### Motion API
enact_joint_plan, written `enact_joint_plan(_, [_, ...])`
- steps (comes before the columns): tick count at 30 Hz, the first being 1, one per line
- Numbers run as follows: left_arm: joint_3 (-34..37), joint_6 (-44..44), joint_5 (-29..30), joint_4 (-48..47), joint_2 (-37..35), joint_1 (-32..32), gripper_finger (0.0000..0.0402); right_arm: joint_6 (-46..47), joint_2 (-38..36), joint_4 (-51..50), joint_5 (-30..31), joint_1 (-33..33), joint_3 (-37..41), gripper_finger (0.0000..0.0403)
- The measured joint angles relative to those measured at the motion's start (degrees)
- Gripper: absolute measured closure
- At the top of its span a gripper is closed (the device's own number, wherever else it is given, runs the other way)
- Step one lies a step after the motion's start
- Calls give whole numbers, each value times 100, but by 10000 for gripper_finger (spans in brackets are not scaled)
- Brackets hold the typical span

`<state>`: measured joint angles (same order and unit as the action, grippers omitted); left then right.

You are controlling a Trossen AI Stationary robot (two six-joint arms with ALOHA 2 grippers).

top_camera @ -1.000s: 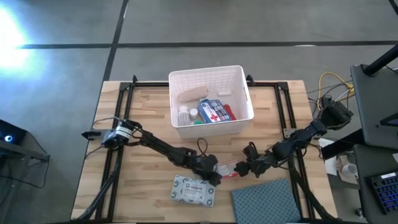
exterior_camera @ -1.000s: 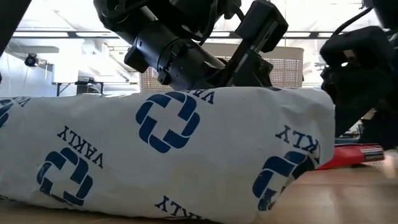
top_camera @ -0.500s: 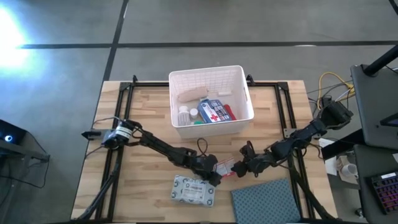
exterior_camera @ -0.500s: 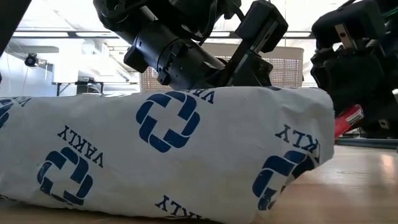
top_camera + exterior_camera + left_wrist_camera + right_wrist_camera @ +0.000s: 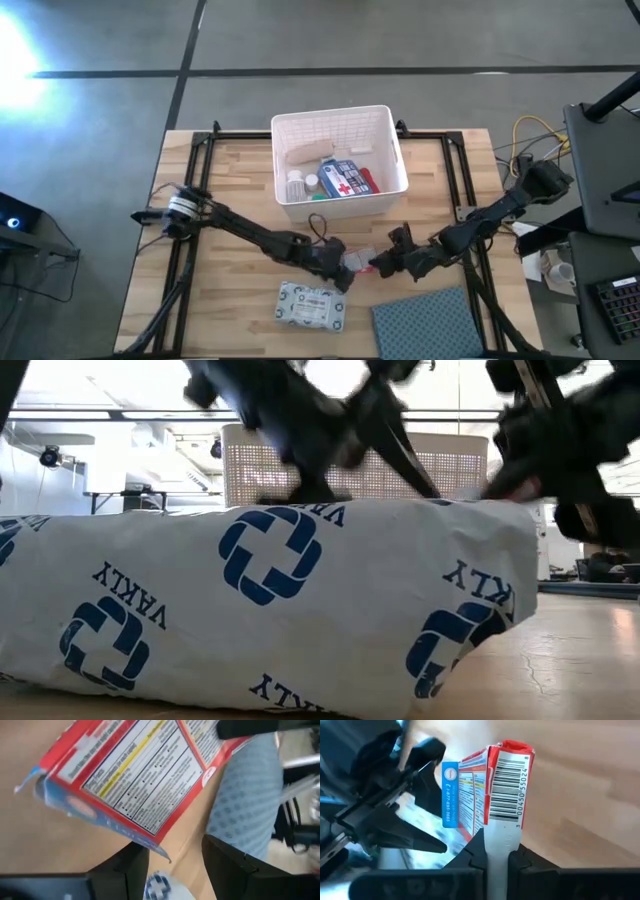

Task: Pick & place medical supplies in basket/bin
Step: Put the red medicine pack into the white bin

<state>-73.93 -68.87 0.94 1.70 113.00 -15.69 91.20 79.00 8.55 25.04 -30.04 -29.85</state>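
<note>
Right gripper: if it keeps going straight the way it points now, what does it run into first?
Most likely the left gripper: the right gripper, shut on one end of the red-and-white box, points at it across a small gap, with the box between them. Depth is unclear.

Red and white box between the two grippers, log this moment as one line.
right gripper: shut on red and white cardboard box, lifted | left gripper: open beside it | white lattice plastic basket: partly filled | flat packet: on table

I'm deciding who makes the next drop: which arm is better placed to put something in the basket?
Right. The right gripper has its jaws shut on the red box. The left gripper is open, with the same box ahead of it, not in its jaws.
</note>
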Motion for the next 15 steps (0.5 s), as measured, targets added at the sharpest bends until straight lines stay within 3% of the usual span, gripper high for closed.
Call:
enact_joint_plan(7, [-22,-37,1681,-1526,-1546,-352,240,-651,-979,16,876,15,-306,389])
enact_joint_plan(15, [-31,79,4364,-2091,-3128,-847,240,-2732,-2054,-155,1868,586,-1219,390])
